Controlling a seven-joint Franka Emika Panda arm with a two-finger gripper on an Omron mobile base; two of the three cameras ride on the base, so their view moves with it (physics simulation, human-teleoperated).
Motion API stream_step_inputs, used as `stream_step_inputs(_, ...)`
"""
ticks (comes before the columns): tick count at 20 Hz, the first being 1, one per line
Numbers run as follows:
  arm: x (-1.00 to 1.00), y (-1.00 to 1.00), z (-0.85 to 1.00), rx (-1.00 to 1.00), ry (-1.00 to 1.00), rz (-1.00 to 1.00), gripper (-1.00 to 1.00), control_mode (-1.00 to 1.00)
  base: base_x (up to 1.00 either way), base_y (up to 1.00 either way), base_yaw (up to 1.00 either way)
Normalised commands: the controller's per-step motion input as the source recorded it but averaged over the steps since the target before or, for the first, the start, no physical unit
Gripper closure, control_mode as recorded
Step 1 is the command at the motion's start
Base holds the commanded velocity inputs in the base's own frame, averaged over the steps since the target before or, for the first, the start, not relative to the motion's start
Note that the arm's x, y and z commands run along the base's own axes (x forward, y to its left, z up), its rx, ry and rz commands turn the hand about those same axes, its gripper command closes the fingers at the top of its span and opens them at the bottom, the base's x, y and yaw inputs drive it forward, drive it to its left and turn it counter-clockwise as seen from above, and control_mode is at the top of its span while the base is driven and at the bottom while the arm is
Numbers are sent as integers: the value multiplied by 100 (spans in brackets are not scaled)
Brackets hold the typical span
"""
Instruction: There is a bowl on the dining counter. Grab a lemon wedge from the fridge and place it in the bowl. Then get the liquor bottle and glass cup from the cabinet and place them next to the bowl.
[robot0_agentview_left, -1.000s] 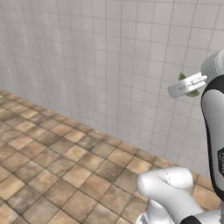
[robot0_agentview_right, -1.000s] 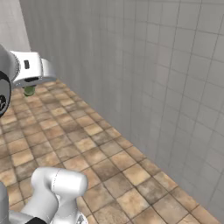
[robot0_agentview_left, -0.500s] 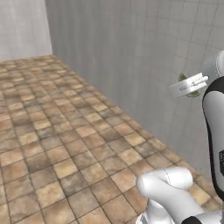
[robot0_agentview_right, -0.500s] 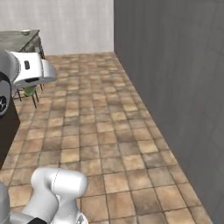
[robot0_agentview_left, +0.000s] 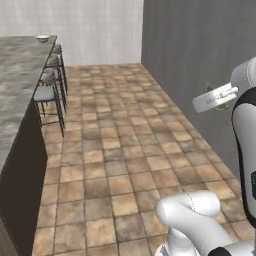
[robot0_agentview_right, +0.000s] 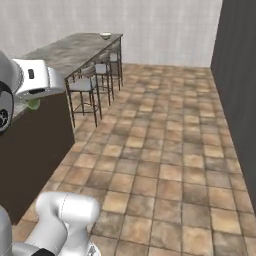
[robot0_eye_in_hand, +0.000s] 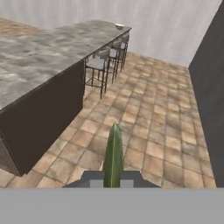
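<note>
My hand (robot0_eye_in_hand: 113, 180) is clamped nearly shut on the lemon wedge (robot0_eye_in_hand: 113, 154), which stands upright between the fingertips as a thin green sliver; the same wedge shows as a green patch under the hand in the right base view (robot0_agentview_right: 33, 104) and behind it in the left base view (robot0_agentview_left: 220, 105). The bowl (robot0_eye_in_hand: 119, 26) sits at the far end of the dining worktop (robot0_eye_in_hand: 39, 57), well apart from me, with stools (robot0_agentview_right: 84, 86) lined along the near side. Risk one: the wedge is narrow and gripped at its base, so a jolt from the base may let it slip. Risk two: releasing short of the bowl drops it on the slab. Risk three: driving close may clip a stool
</note>
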Motion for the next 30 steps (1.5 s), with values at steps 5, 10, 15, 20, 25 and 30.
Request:
stream_step_inputs(5,0,0,0,0,0,0,100,100,97,-34,53)
stream_step_inputs(10,0,0,0,0,0,0,100,100,91,-40,51)
stream_step_inputs(15,0,0,0,0,0,0,100,100,93,-48,50)
stream_step_inputs(20,0,0,0,0,0,0,100,100,96,-63,45)
stream_step_inputs(25,0,0,0,0,0,0,100,100,78,-77,41)
stream_step_inputs(30,0,0,0,0,0,0,100,100,68,-87,38)
